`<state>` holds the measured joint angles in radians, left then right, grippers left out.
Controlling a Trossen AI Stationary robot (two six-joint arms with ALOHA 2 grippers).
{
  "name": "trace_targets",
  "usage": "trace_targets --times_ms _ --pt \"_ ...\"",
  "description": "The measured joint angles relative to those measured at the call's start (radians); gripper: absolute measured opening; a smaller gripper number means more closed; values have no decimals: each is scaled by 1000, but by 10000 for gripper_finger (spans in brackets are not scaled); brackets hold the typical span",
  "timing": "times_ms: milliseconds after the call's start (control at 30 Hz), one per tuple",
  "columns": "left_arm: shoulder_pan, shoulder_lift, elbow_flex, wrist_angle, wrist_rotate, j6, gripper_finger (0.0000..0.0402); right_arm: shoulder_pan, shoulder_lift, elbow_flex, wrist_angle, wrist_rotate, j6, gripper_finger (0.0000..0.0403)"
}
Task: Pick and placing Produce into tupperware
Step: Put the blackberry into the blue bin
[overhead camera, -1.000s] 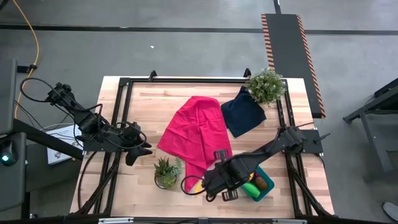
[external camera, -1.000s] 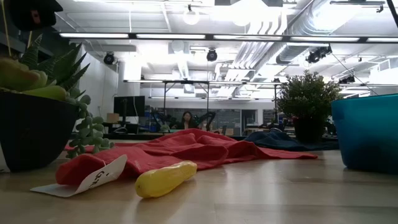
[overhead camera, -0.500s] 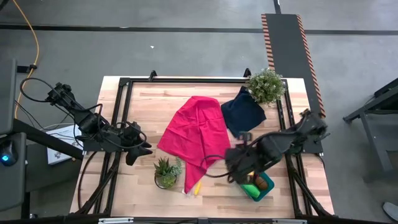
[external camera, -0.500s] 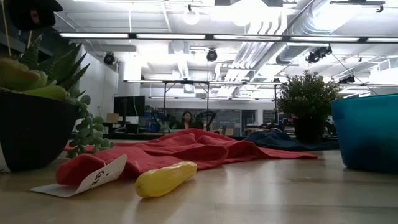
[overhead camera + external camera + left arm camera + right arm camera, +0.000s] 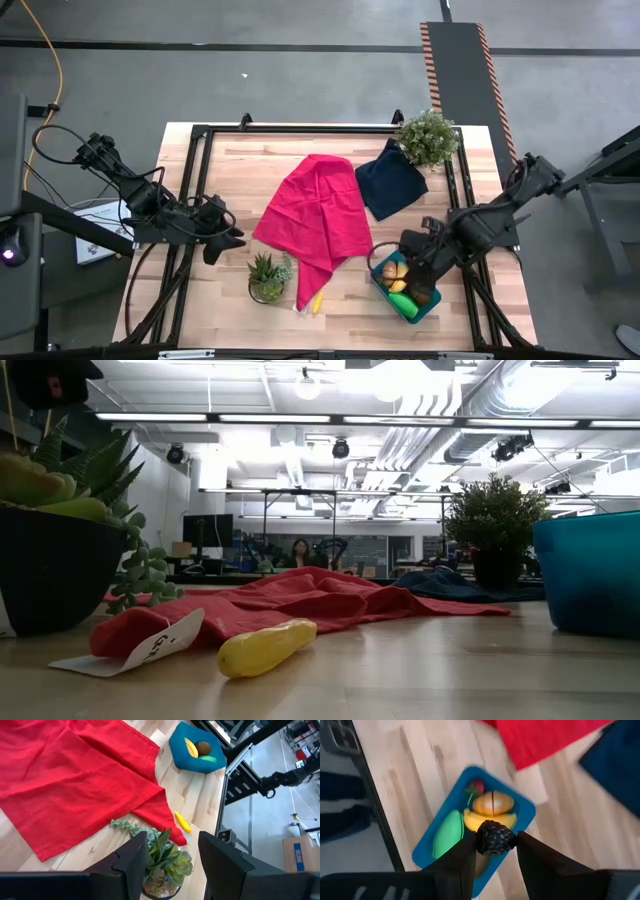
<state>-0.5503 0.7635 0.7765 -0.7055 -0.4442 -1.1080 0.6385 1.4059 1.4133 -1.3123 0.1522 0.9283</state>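
Right gripper (image 5: 495, 851) pinches a dark bumpy piece (image 5: 494, 838) above the tub (image 5: 522, 810); left gripper (image 5: 170, 852) spread, idle near the succulent (image 5: 268, 274); banana (image 5: 265, 646) beside a white tag (image 5: 150, 647), writing illegible.

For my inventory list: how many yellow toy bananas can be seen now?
2. One banana lies on the table beside the red cloth; one banana lies in the tupperware. Others may be hidden.

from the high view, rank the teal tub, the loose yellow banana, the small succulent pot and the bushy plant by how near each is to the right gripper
1. teal tub: directly under the right gripper.
2. loose yellow banana: front edge, toward the left arm's side.
3. bushy plant: far back corner.
4. small succulent pot: beyond the banana.
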Motion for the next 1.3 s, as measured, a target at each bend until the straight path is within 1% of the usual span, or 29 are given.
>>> trace_targets --times_ms 167,367,567,767,867,967,1100,1300 --pt "0 0 0 0 -26 -7 166 27 7 -119 82 -53 7 117" --pt "0 0 0 -3 -46 -20 166 32 13 -265 275 -93 -1 117" --pt "0 0 0 -7 -46 -23 166 32 13 -359 370 -97 38 117" --pt "0 0 0 -9 -47 -23 166 32 13 -421 430 -101 78 117" --pt "0 0 0 -9 -47 -24 166 32 14 -444 473 -124 86 117" --pt "0 0 0 -17 -47 -24 166 32 34 -448 494 -138 84 117" --pt "0 0 0 -29 -47 -27 166 35 84 -448 512 -184 58 117" --pt "0 0 0 -29 -47 -27 166 55 120 -448 514 -187 82 117"
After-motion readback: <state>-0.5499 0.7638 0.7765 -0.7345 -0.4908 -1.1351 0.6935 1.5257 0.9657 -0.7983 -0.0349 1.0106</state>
